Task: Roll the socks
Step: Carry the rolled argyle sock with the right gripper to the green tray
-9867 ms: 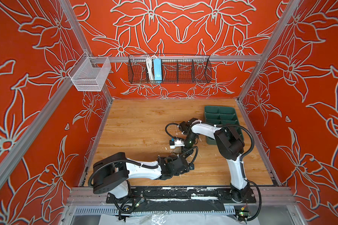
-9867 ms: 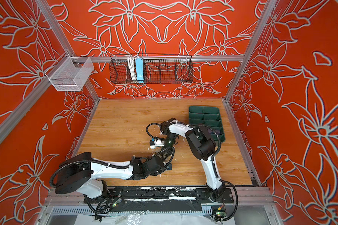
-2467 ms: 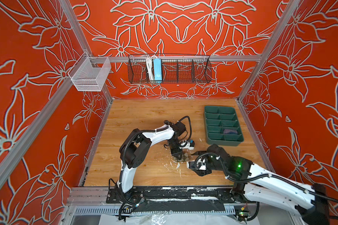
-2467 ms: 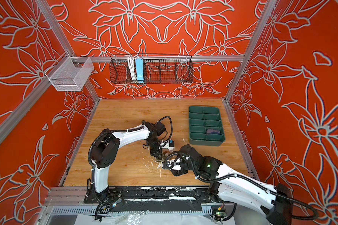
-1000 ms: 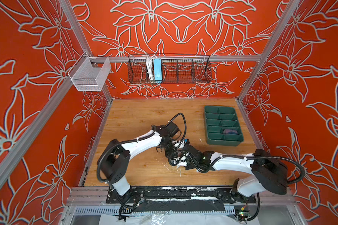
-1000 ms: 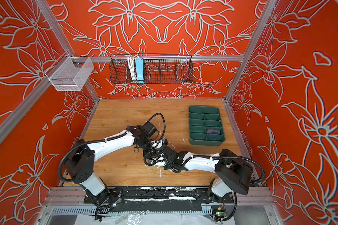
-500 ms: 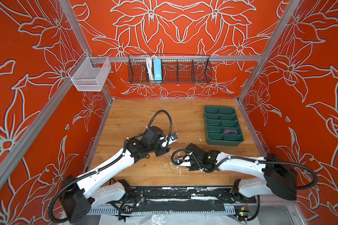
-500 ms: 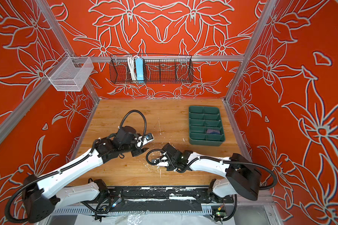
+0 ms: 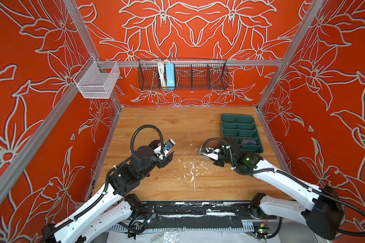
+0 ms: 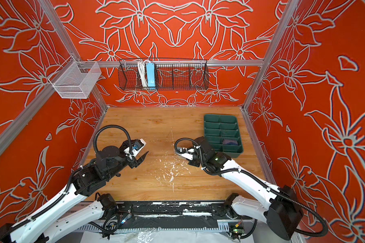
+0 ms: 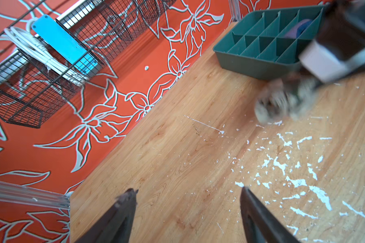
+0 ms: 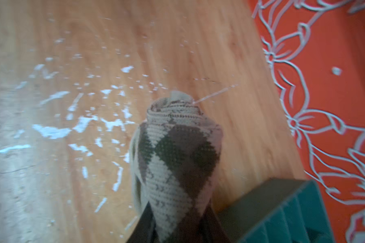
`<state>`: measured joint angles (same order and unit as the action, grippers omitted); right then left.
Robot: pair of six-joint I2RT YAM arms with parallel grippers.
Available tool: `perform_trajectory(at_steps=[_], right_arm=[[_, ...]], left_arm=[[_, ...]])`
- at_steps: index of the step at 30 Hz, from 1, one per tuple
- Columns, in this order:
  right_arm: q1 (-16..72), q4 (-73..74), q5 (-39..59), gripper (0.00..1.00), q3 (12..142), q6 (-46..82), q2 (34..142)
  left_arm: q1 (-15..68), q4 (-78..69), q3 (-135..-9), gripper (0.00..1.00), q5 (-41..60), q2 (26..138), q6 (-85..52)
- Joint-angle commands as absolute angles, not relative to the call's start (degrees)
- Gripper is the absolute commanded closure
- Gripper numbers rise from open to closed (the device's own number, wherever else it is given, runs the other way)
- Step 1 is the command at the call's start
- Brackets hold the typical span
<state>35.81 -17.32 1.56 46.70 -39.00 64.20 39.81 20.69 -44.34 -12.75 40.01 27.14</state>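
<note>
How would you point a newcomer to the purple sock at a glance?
On the wooden table, look to the green divided tray by the right wall. The purple sock lies in its near compartment on the wall side. It is the only purple thing there, and every other compartment in view is empty.

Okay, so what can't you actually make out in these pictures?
- Right gripper fingertips: right wrist view, covered by the rolled argyle sock; both top views, under the wrist.
- Argyle sock's pattern: blurred in the left wrist view.
- Purple sock in the green tray: too small in both top views to tell whether it is rolled.
</note>
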Motion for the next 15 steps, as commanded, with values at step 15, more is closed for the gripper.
perform_trajectory(at_steps=[15], right_arm=[[17.05, -0.96, -29.88, 1.0, 57.61, -75.07, 83.89]], left_arm=[[39.99, 19.15, -39.21, 0.0, -11.77, 34.68, 28.02]])
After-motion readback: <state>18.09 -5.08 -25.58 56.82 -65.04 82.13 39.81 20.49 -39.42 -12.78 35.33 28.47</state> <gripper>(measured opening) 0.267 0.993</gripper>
